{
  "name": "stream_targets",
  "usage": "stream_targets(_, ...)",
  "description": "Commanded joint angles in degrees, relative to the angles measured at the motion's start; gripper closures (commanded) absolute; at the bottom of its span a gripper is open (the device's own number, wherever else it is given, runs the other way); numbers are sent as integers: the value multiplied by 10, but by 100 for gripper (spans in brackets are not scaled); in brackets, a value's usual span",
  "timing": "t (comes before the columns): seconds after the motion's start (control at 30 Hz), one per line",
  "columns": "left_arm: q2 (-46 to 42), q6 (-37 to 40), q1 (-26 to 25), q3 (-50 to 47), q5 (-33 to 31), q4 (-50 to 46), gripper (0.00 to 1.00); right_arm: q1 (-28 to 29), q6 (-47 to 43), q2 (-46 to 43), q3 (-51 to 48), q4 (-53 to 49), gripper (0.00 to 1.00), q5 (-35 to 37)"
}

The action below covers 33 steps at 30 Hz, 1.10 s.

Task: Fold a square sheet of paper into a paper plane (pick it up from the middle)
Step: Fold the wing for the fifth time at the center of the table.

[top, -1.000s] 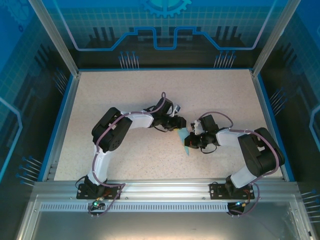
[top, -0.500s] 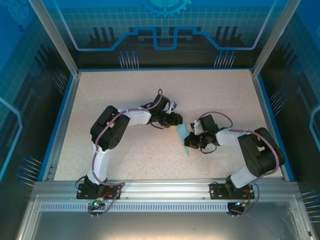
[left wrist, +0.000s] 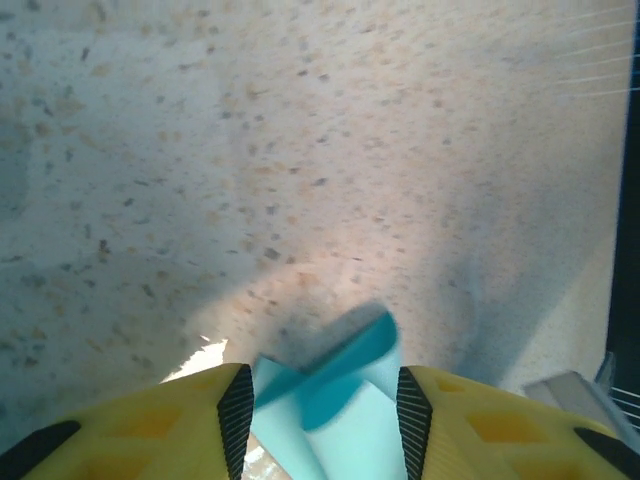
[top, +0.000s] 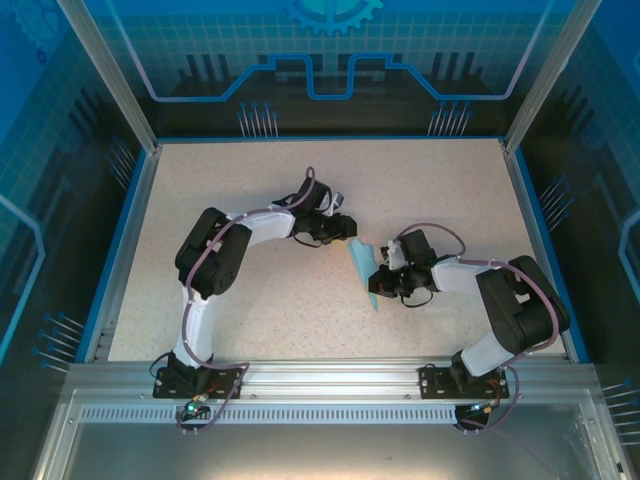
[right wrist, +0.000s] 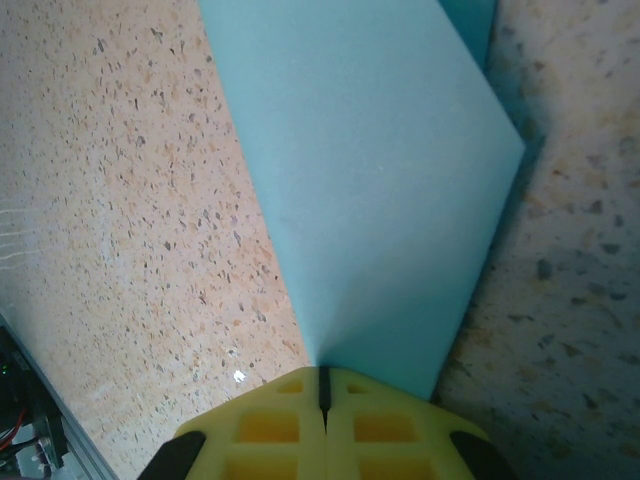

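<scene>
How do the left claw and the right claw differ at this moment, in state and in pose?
The left claw has its fingers apart with blue paper between them; the right claw is shut on that paper. From above, the left claw points right, the right claw left. Both have yellow fingers.

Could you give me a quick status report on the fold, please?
Right claw shut on paper, partly folded. Left claw straddling its other end, grip unclear. No obstruction seen.

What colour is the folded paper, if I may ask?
Plain light-blue folded paper; the right wrist view shows it best.
</scene>
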Motion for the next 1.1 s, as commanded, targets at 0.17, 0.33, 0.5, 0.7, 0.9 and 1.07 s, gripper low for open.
stream_targets(0.17, -90, -26, -49, -33, 14, -2, 66, 12, -21, 29, -2, -68, 96, 15)
stream_targets(0.33, -65, -64, -90, -56, 3, 37, 70, 13, -21, 34, -2, -63, 96, 13)
stream_targets(0.5, -32, -100, -103, -73, -13, 71, 75, 13, -21, 38, -3, -57, 96, 10)
stream_targets(0.7, 2, -101, -102, -83, -44, 74, 76, 12, -20, 39, -8, -54, 96, 12)
stream_targets(0.9, 10, -87, -96, -117, -81, 101, 76, 13, -19, 41, -8, -58, 96, 13)
stream_targets(1.07, 6, -64, -75, -127, -78, 113, 74, 13, -18, 44, -8, -59, 98, 14)
